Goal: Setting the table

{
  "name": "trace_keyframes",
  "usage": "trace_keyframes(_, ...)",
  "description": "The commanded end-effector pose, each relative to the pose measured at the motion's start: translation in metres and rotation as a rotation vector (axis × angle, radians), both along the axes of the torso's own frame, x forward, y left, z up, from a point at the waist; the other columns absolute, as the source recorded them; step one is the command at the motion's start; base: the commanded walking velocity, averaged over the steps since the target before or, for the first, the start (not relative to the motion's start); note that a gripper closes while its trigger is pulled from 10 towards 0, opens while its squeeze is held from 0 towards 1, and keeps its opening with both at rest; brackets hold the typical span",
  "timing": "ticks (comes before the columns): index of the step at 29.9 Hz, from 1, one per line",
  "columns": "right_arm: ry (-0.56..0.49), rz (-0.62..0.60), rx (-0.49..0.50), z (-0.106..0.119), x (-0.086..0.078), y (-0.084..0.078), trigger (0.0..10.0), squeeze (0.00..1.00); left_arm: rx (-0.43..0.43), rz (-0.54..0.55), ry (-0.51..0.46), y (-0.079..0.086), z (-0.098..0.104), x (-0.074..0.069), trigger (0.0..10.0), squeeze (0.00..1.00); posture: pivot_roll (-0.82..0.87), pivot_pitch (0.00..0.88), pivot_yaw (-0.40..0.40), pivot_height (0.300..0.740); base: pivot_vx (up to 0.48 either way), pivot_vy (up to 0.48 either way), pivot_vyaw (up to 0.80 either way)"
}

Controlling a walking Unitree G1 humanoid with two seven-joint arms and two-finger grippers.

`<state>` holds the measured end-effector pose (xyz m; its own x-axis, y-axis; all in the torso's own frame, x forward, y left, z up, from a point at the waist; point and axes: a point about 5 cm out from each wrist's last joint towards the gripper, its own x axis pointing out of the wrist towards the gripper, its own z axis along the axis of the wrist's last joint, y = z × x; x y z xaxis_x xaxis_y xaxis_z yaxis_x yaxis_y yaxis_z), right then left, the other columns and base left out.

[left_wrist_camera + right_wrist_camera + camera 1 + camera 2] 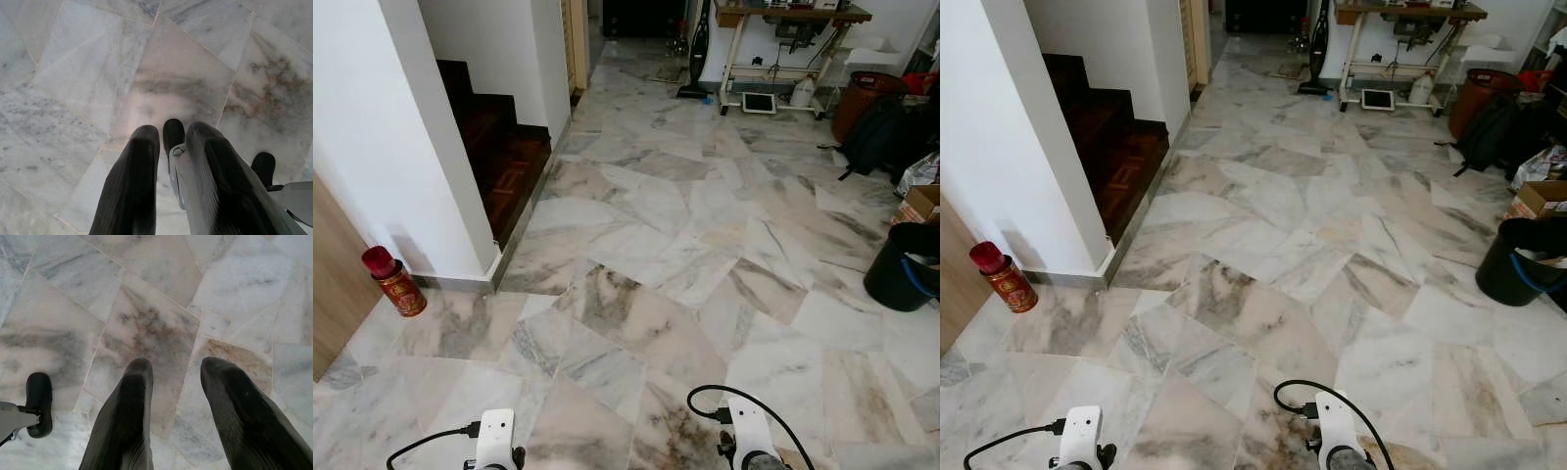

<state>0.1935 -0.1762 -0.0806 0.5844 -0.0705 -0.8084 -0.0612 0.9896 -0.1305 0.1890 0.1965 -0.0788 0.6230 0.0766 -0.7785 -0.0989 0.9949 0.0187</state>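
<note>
I see no tableware here. I stand on a marble floor [675,255] in a hallway. Both arms hang low, with the left wrist [496,441] and right wrist [744,436] at the bottom edge of the eye views. My left gripper [168,147] points down at the tiles, its fingers a little apart with nothing between them. My right gripper [178,377] also points at the floor, its fingers wide apart and empty.
Dark wooden stairs [499,147] rise behind a white wall on the left, with a red canister [396,284] at the wall's foot. On the right are a black bucket [906,264], a cardboard box [922,204] and a backpack [876,132]. A workbench [793,15] and a vacuum [697,59] stand at the far end.
</note>
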Motion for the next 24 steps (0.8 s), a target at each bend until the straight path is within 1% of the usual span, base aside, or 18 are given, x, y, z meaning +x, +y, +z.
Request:
trace_keyframes(1,-0.040,0.043,0.178,0.004,0.008,0.013,10.0,0.00,0.029,-0.236,-0.054,-0.021,0.008,0.017,10.0,0.00,-0.02,0.000,0.022,0.728,0.000,0.000,0.00)
trace_keyframes(21,-0.031,0.051,0.169,0.004,0.007,0.013,10.0,0.00,0.027,-0.235,-0.053,-0.021,0.008,0.017,10.0,0.00,-0.02,0.000,0.021,0.728,0.000,0.000,0.00)
trace_keyframes(22,-0.045,0.044,0.142,0.006,0.010,0.010,10.0,0.00,0.011,-0.206,-0.069,-0.018,0.011,0.022,10.0,0.00,0.01,0.000,0.001,0.728,0.000,0.000,0.00)
trace_keyframes(23,-0.059,0.033,0.127,0.007,0.013,0.008,10.0,0.00,0.008,-0.195,-0.081,-0.015,0.013,0.026,10.0,0.00,0.01,0.000,0.000,0.728,0.000,0.000,0.00)
trace_keyframes(24,-0.067,0.024,0.120,0.009,0.015,0.006,10.0,0.00,-0.020,-0.177,-0.082,-0.013,0.015,0.028,10.0,0.00,0.00,0.000,0.001,0.728,0.000,0.000,0.00)
